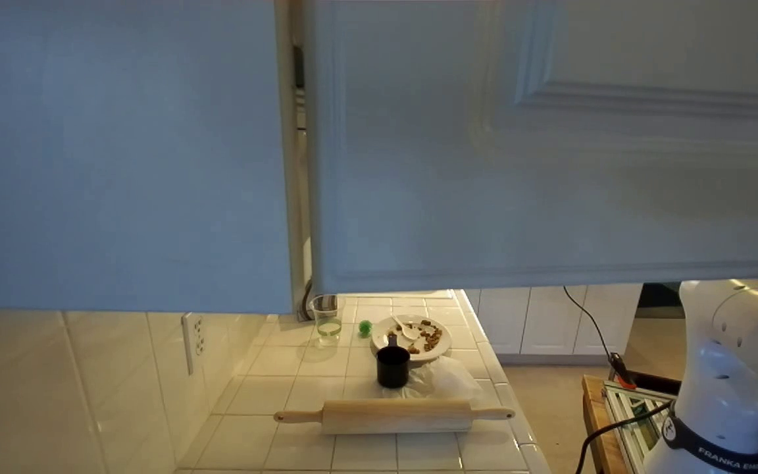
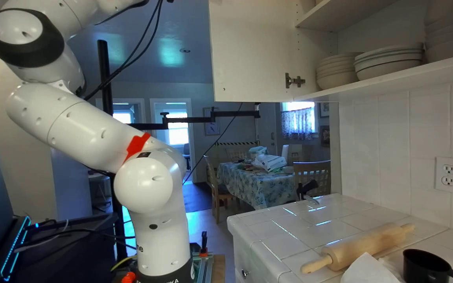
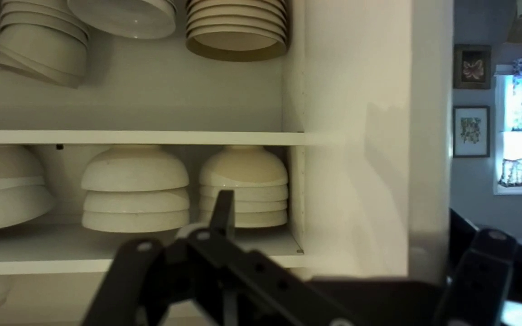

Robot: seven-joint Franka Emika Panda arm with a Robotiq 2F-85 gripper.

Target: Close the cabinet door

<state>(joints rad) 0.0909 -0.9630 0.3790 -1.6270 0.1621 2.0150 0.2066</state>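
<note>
The cabinet door (image 1: 418, 197) stands open, swung out from the cabinet, and shows its moulded outer face in an exterior view. Its flat inner face (image 2: 252, 51) with a hinge shows in the other view from outside. In the wrist view, which stands upside down, the door (image 3: 356, 136) shows its inner face and free edge. My gripper (image 3: 342, 213) is open, with one finger on the inner side of the door and the other beyond its free edge. I cannot tell whether either finger touches it. The gripper is not visible in either exterior view.
Bowls stand in stacks on the cabinet shelves (image 3: 134, 138). A flat side panel (image 1: 122, 158) is beside the door. On the tiled counter below are a rolling pin (image 1: 397, 417), a black cup (image 1: 393, 367), a plate (image 1: 441, 352) and a clear cup (image 1: 328, 322).
</note>
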